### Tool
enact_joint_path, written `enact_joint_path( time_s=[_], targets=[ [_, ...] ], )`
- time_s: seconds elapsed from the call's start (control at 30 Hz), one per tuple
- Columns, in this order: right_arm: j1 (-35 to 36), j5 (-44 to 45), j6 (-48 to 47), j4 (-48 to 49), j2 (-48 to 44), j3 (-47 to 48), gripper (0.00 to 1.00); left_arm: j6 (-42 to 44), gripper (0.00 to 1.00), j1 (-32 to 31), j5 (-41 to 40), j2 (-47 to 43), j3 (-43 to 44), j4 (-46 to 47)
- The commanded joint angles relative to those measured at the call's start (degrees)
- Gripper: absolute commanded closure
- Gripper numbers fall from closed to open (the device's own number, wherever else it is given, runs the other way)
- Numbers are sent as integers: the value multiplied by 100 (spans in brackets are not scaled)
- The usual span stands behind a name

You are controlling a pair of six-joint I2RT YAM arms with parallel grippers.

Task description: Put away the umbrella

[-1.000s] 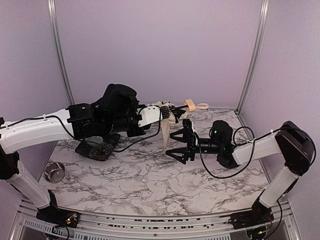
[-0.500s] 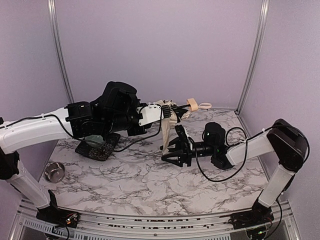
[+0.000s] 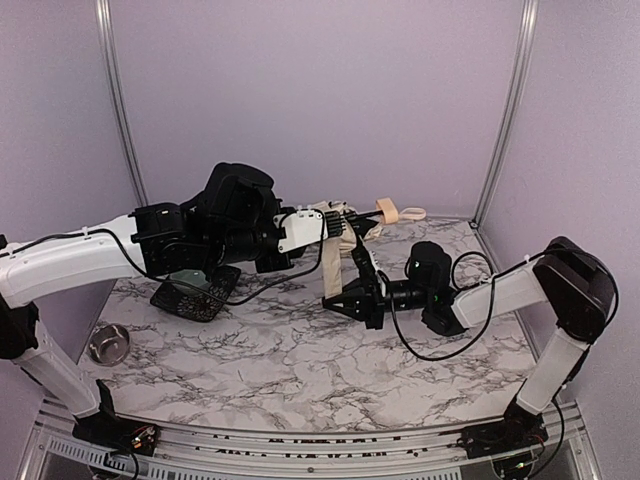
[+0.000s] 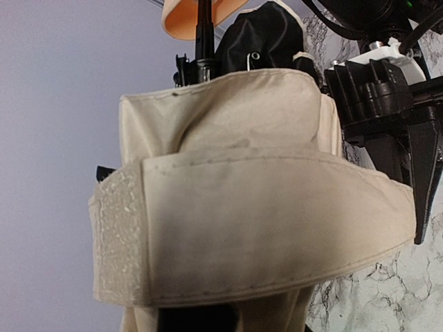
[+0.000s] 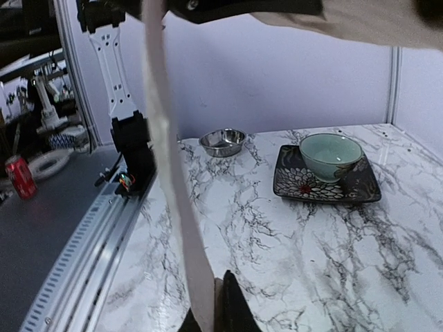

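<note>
Marble-patterned table (image 3: 300,370) below; cream-beige folding fabric umbrella (image 4: 256,214) aloft above its back middle, clamped in left end effector (image 3: 324,225) (grip hidden by cloth in wrist view). Likely light, floppy canopy; stiff black shaft (image 4: 203,31) or small tan handle (image 3: 384,208) look the surest holds. Right end effector (image 3: 335,298) pressed together, pinching dangling cream strap (image 5: 169,173).
</note>
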Motion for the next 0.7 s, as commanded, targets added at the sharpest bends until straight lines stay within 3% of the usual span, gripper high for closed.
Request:
enact_joint_path(
  time_s=[0.0, 0.43, 0.57, 0.67],
  targets=[
    [10, -64, -10, -222, -72, 176, 100, -293, 100, 17, 0, -121, 405, 182],
    [582, 731, 11, -5, -653, -901, 100, -1396, 100, 905, 680, 47, 986, 406],
    [537, 937, -31, 149, -257, -1175, 100, -1627, 100, 976, 1530, -127, 1152, 425],
    [2, 910, -43, 489, 268, -1095, 100, -1807, 100, 751, 2580, -454, 947, 380]
  ],
)
